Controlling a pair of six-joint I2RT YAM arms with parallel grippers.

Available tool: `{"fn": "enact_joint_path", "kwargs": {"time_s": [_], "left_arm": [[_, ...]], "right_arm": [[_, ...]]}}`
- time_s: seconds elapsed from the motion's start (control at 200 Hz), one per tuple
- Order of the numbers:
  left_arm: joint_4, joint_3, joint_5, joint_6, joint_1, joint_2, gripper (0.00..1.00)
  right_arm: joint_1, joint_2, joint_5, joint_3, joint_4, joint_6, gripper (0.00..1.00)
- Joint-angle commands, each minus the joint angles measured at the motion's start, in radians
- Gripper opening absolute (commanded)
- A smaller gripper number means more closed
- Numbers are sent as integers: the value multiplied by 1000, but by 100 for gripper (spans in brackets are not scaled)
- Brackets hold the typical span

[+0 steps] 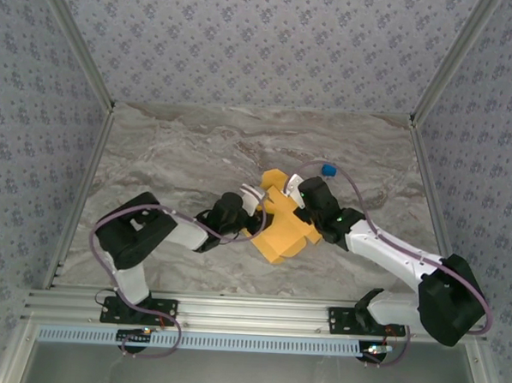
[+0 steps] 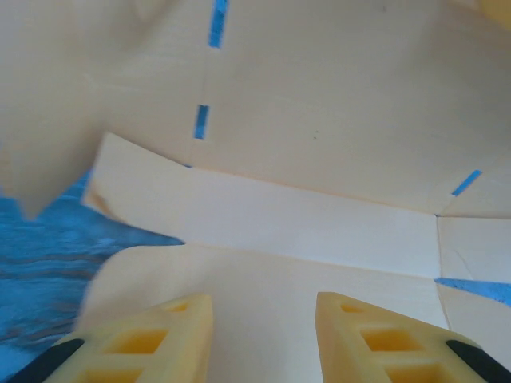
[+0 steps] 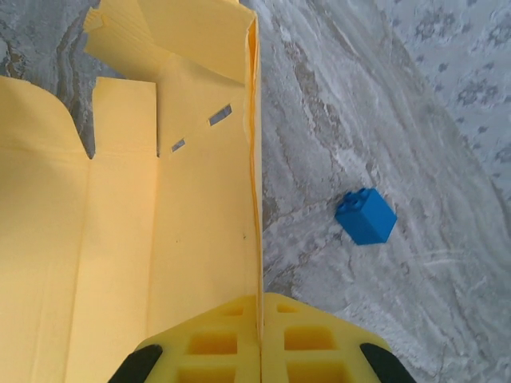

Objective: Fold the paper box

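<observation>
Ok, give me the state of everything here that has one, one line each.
paper box: not closed up, flaps spread, one panel edge pinched.
left fingers: open, over the card.
right fingers: shut on the paper box's edge.
blue block: loose on the table, apart from the box.

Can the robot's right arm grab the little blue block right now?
Probably not yet: its right hand is pinched shut on an edge of the paper box. The blue block lies nearby on bare table, so after letting go it likely could.
</observation>
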Motion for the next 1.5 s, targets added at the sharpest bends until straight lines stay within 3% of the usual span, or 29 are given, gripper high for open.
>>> {"fn": "enact_joint_path", "kwargs": {"time_s": [0.0, 0.36, 0.57, 1.224, 1.329, 1.494], "left_arm": [[-57, -44, -34, -43, 39, -110, 40], [-499, 2, -25, -146, 235, -402, 45], [-642, 42, 2, -147, 262, -485, 47], [-671, 53, 25, -176, 261, -472, 48], [-679, 58, 24, -170, 262, -469, 48], [-652, 48, 88, -131, 261, -487, 49]], "right_arm": [[3, 19, 35, 8, 100, -160, 0], [4, 88, -27, -82, 391, -512, 0], [1, 103, -73, -52, 357, -528, 0], [20, 173, 38, -161, 613, -699, 3], [21, 145, 7, -144, 555, -651, 3], [-8, 19, -162, -55, 284, -443, 3]]}}
